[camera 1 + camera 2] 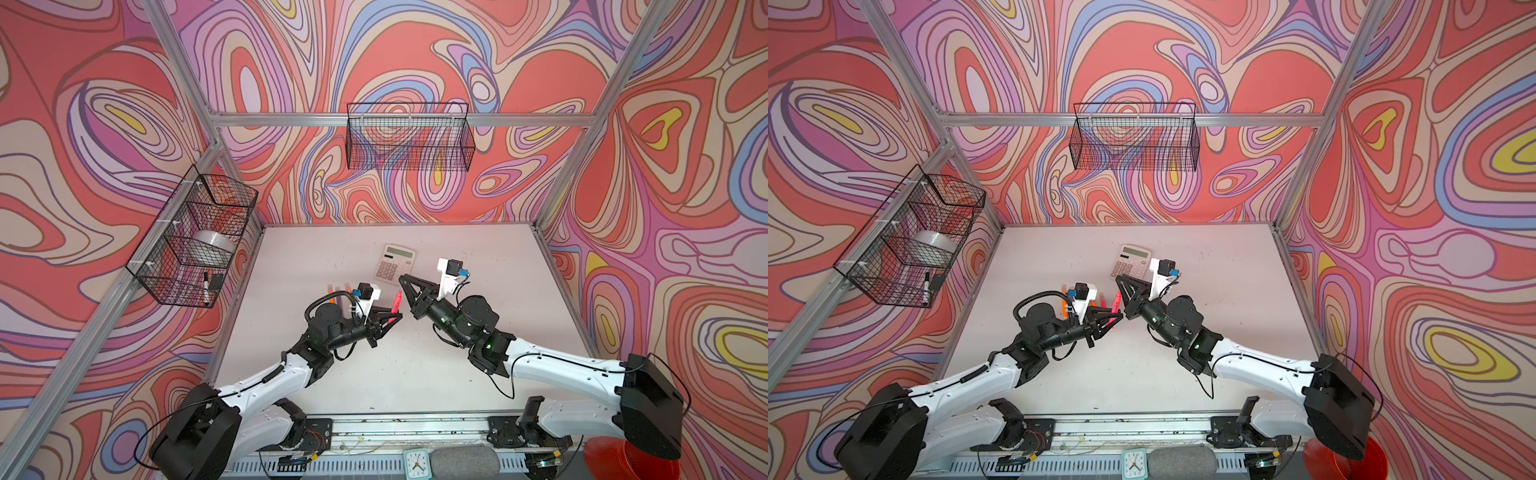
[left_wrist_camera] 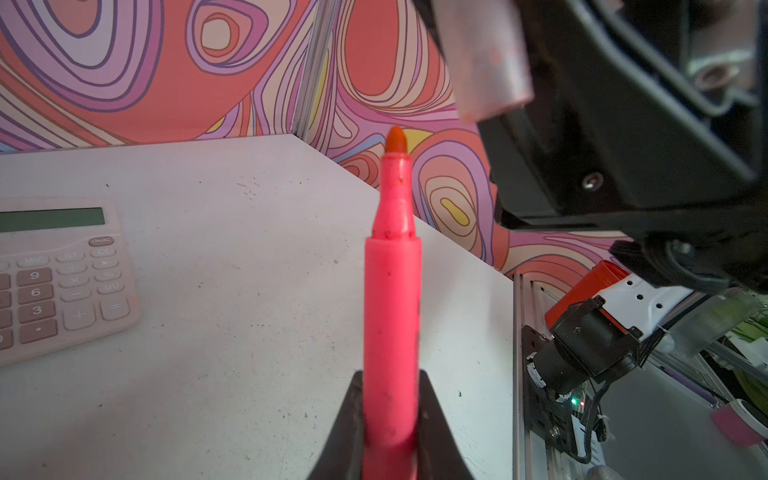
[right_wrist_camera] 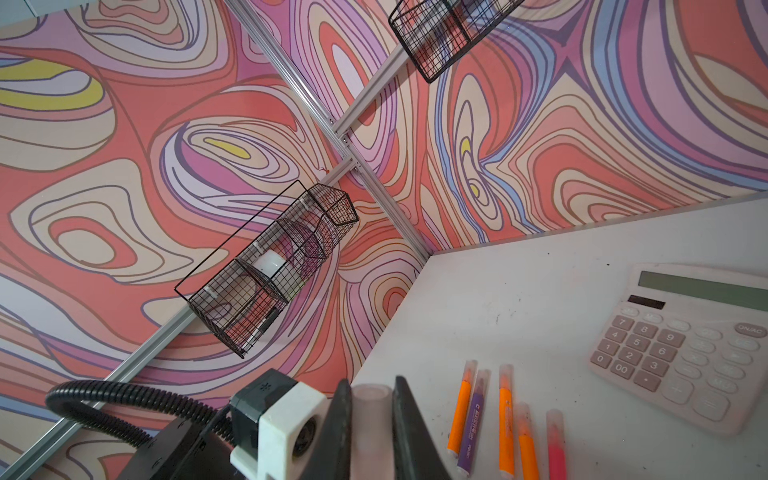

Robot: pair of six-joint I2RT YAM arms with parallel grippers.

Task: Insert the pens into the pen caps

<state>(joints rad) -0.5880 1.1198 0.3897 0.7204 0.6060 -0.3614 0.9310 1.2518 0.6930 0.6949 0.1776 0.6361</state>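
My left gripper [image 1: 397,318] [image 2: 390,382] is shut on a pink-red pen [image 2: 392,291] [image 1: 395,301] that stands out past its fingers, bare orange tip away from the wrist. My right gripper [image 1: 402,279] [image 3: 371,386] is shut on a translucent pale pen cap [image 3: 371,415]. In the left wrist view that cap [image 2: 486,62] hangs blurred just beyond and to one side of the pen's tip, not touching it. Several capped pens lie side by side on the table: orange [image 3: 460,411], purple [image 3: 471,424], orange [image 3: 506,424], orange, and a pink-red one [image 3: 556,444].
A pink calculator [image 1: 395,264] [image 3: 690,345] lies just behind the grippers. A wire basket [image 1: 195,237] on the left wall holds a tape roll and a black-capped marker. Another basket [image 1: 409,137] hangs on the back wall. A small clock [image 1: 415,463] sits at the front rail.
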